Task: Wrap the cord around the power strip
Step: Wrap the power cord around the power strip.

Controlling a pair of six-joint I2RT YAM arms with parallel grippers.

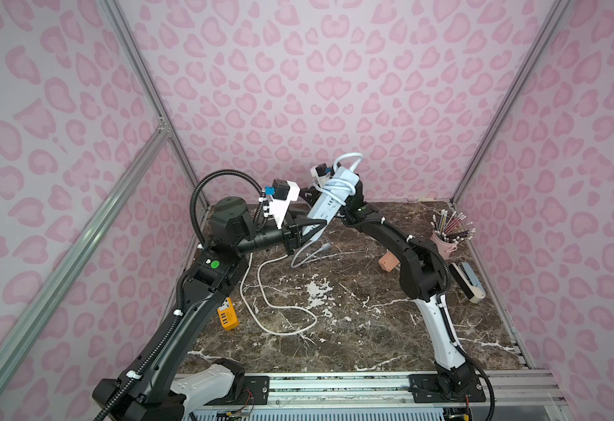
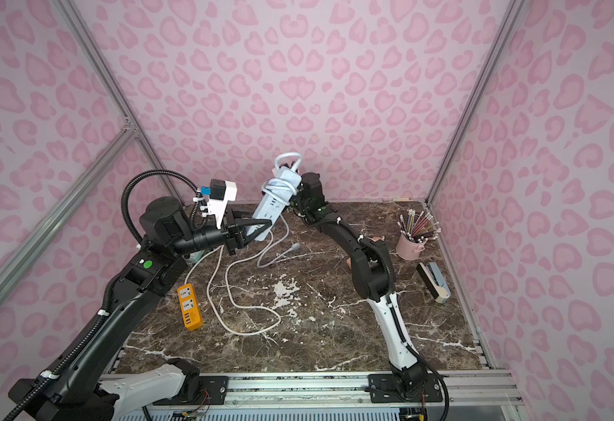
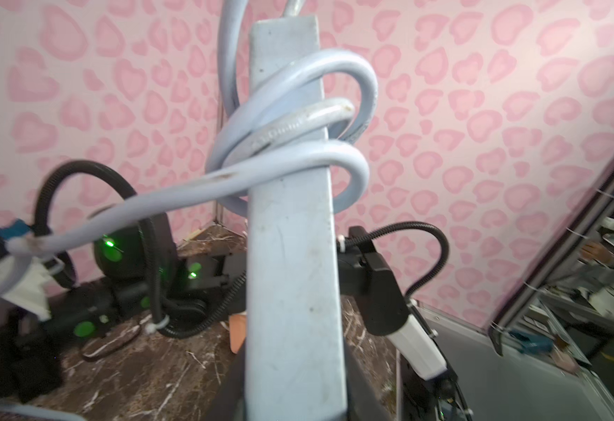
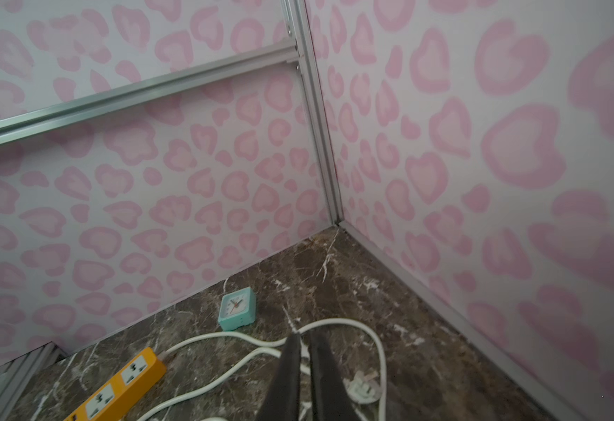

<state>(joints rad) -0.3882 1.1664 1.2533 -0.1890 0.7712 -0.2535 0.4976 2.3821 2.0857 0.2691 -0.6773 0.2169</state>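
Evenly, softly lit in both top views, with only faint, diffuse shadows on the table. Slightly soft throughout, and bowed by a wide lens toward the picture edges. Blurred at close range in the left wrist view across the power strip and cord; brighter and warmer there. Dimmer and cooler in the right wrist view.

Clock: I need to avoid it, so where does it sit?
In the right wrist view, the teal clock stands on the table near the left wall, close to the orange power strip and its white cord.
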